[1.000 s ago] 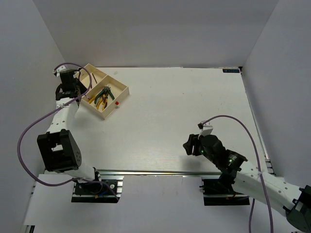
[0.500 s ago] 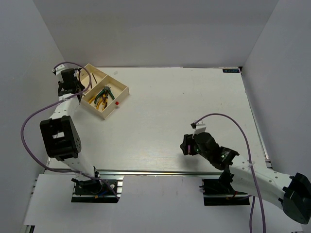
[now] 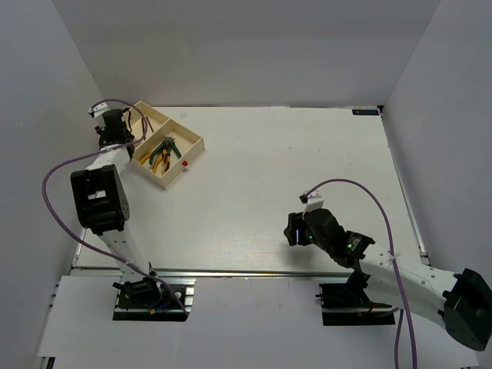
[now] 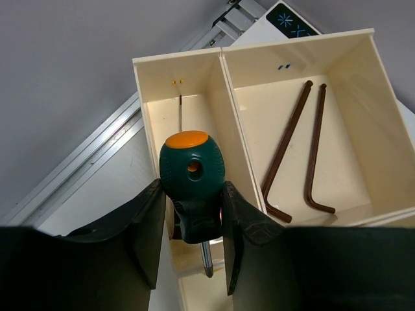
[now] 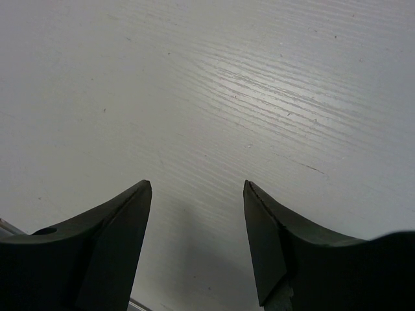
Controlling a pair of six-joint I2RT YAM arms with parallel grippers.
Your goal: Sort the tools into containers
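Note:
My left gripper (image 4: 192,189) is shut on a green-handled screwdriver (image 4: 190,155) with an orange cap. It holds it, shaft down, over the narrow left compartment of the cream tray (image 4: 234,123). Two dark L-shaped hex keys (image 4: 293,150) lie in the compartment to the right. In the top view the left gripper (image 3: 114,129) is at the tray's (image 3: 192,138) far-left end. Pliers (image 3: 161,152) with green and yellow handles lie in a middle compartment. My right gripper (image 3: 293,229) is open and empty over bare table, as the right wrist view (image 5: 198,184) shows.
A tiny red knob (image 3: 185,163) lies on the table just beside the tray's near side. The grey left wall stands close behind the left gripper. An aluminium rail (image 4: 84,162) runs along the table edge beside the tray.
The left gripper has moved a little towards the back over the tray's far-left end, still holding the screwdriver. The right arm has shifted slightly left and nearer.

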